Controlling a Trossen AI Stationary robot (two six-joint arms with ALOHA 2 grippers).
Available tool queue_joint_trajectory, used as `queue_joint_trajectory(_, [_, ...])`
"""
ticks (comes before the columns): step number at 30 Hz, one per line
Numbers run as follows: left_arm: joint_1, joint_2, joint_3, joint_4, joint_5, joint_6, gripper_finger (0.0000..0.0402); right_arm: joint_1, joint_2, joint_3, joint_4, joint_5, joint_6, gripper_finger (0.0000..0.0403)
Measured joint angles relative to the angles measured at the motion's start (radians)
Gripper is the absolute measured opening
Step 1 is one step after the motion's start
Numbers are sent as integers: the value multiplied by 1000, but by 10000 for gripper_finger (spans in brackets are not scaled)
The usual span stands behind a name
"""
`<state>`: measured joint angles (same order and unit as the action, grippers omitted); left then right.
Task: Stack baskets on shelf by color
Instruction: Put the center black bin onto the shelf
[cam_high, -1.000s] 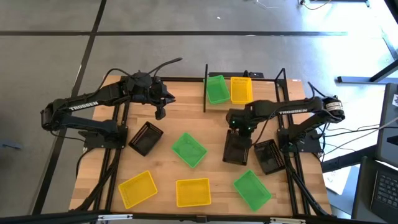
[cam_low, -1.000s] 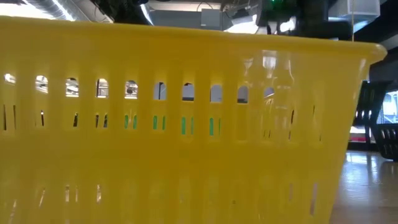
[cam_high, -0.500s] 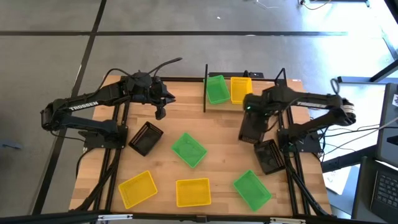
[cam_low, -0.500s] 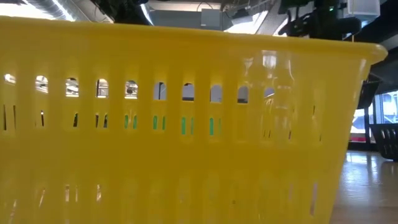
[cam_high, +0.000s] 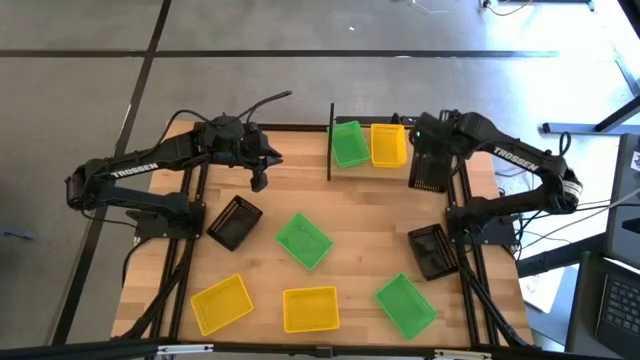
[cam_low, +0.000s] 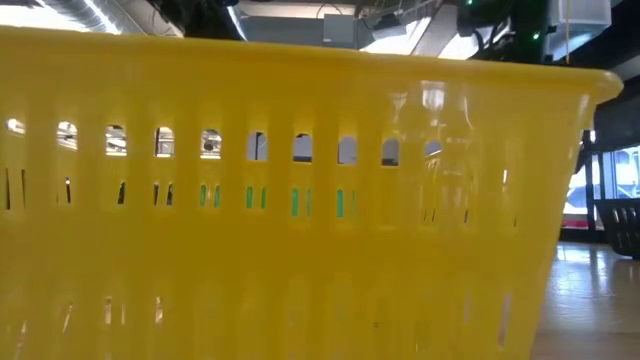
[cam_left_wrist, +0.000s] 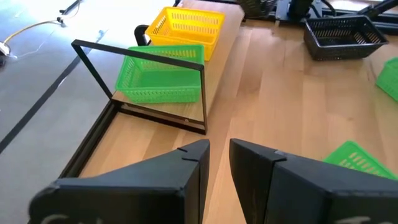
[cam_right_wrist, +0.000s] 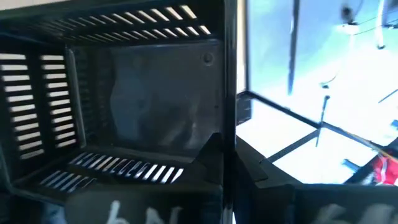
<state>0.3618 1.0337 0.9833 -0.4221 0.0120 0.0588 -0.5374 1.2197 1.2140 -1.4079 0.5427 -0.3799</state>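
My right gripper (cam_high: 430, 147) is shut on a black basket (cam_high: 429, 172), which it carries beside the right end of the shelf (cam_high: 420, 122). On the shelf sit a green basket (cam_high: 349, 143) and a yellow basket (cam_high: 388, 144), each resting on its base. My left gripper (cam_high: 257, 182) is slightly open and hovers over the table's far left part, touching nothing. On the tabletop lie a black basket (cam_high: 234, 221), a green one (cam_high: 303, 240), two yellow ones (cam_high: 221, 303) (cam_high: 311, 308), another green one (cam_high: 405, 304) and another black one (cam_high: 433, 250). My right gripper pinches one wall of the black basket at its rim (cam_right_wrist: 231, 106), with one finger (cam_right_wrist: 208, 165) inside the basket and the other (cam_right_wrist: 273, 186) outside. In the high view the hold is at the basket's far end. The basket is lifted clear of the table.
The shelf's thin black posts (cam_high: 330, 140) (cam_high: 455, 130) stand on either side of the shelved baskets. The near yellow basket (cam_low: 300, 200) fills the low view and hides most of the table. The right arm's base (cam_high: 480, 220) stands at the table's right edge.
My right gripper has carried the black basket from the table's centre-right, up off the wood and toward the far edge, to the shelf's right end. The basket has turned a little on the way. All other baskets have stayed in place.
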Motion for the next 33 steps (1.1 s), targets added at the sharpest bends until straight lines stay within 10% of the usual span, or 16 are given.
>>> queue_joint_trajectory(33, [0,0,0,26,-10,3,55,-342,245,-1,280,-107,-444,9])
